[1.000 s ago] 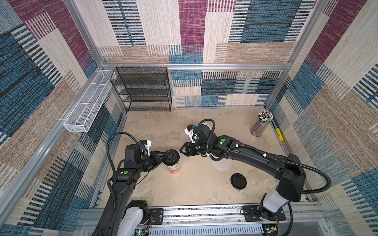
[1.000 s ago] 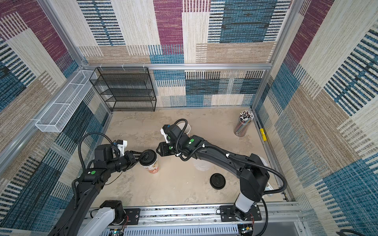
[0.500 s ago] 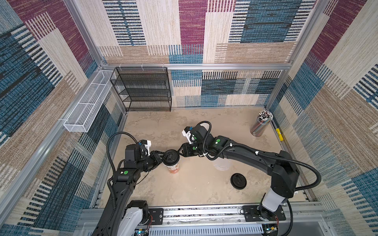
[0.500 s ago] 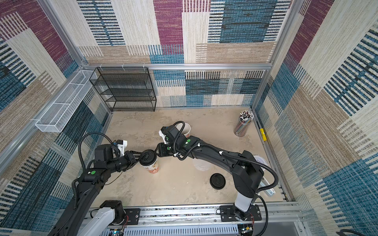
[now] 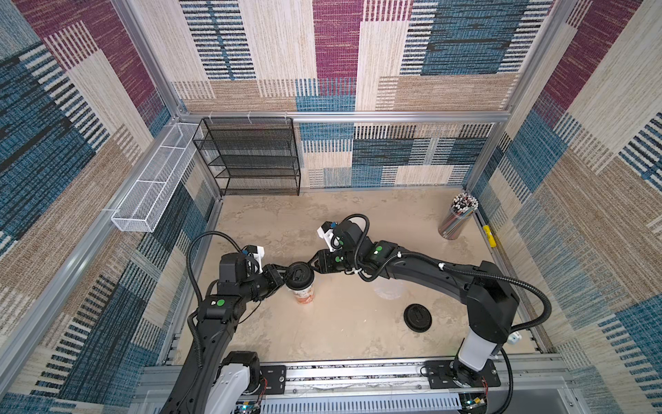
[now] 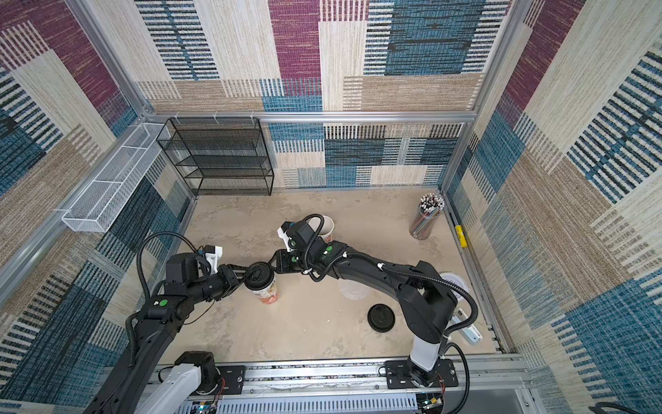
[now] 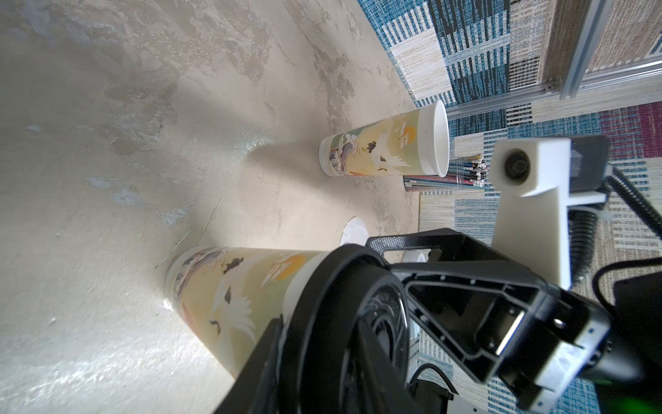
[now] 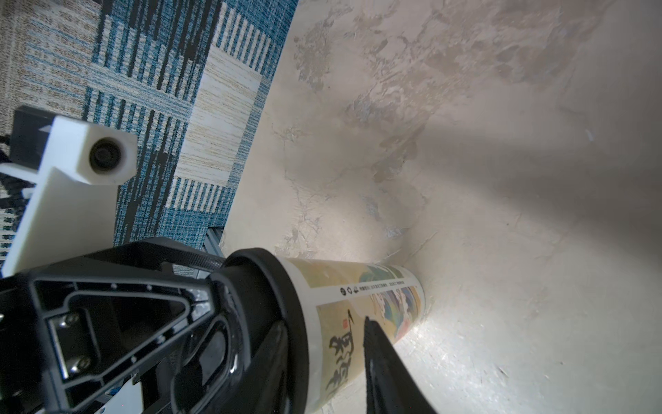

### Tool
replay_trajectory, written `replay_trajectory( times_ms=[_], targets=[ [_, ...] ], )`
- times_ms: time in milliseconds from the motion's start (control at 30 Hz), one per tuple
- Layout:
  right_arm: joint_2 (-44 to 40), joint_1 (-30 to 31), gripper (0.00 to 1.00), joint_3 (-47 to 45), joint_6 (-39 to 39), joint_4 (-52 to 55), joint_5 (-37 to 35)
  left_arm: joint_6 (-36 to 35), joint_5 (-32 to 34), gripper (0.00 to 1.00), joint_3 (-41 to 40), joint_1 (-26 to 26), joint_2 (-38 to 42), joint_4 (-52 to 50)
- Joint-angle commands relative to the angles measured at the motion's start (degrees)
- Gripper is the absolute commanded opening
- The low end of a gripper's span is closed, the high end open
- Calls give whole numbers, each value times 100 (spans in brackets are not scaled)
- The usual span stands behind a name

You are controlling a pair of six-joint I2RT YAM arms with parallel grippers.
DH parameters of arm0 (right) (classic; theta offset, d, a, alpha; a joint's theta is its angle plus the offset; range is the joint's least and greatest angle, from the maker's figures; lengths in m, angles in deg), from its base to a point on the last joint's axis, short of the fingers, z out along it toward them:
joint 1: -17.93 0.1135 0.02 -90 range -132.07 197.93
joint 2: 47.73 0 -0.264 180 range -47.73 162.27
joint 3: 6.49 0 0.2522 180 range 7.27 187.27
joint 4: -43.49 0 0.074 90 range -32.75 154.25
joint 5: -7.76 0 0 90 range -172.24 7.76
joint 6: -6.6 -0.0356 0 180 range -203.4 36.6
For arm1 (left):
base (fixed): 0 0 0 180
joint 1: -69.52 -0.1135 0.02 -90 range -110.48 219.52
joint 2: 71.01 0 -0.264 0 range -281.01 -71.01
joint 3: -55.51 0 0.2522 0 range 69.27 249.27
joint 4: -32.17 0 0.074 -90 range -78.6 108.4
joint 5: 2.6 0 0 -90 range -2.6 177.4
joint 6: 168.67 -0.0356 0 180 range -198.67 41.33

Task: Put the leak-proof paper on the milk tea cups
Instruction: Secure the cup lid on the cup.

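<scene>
Now right hand [image 5: 312, 266] nearer black lid [image 5: 299, 275] on front cup [image 5: 304, 296], facing left hand [image 5: 284, 278]; grips unclear; back cup [image 7: 387, 150] unpapered.

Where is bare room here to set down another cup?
Free: back strip between black rack and straw holder; front strip between capped cup and loose lid. Crowded: left gripper and right gripper at that cup, paper sheets under the right arm.

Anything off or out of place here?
Nothing spilled or tipped. Oddity: near cup wears a black lid while a paper sheet lies on the table; paper under that lid can't be seen. Far cup stands open.
</scene>
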State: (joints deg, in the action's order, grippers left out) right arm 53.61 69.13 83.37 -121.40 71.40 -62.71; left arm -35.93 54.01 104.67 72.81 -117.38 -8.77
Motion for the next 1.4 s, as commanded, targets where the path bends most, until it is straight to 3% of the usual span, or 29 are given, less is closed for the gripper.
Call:
replay_trajectory(
  times_ms=[0,400,600,733,933,1067,1367],
  targets=[
    [184,30,38,-183,138,811,-29,93,687,34,-172,39,-117,-2009],
    [282,30,37,-631,310,1132,-217,86,697,33,-175,91,-179,-2018],
    [-278,30,38,23,466,1046,-375,101,719,33,-165,119,-153,-2029],
    [-918,29,45,164,651,667,-516,93,718,33,-147,119,-156,-2042],
    [-1641,81,57,-780,917,59,-377,92,719,33,-150,130,-167,-2040],
    [-1711,159,66,-990,879,31,-175,102,719,33,-160,137,-151,-2045],
    [-1262,315,67,-993,619,-181,386,196,674,33,-138,146,1,-2146]
  ],
)
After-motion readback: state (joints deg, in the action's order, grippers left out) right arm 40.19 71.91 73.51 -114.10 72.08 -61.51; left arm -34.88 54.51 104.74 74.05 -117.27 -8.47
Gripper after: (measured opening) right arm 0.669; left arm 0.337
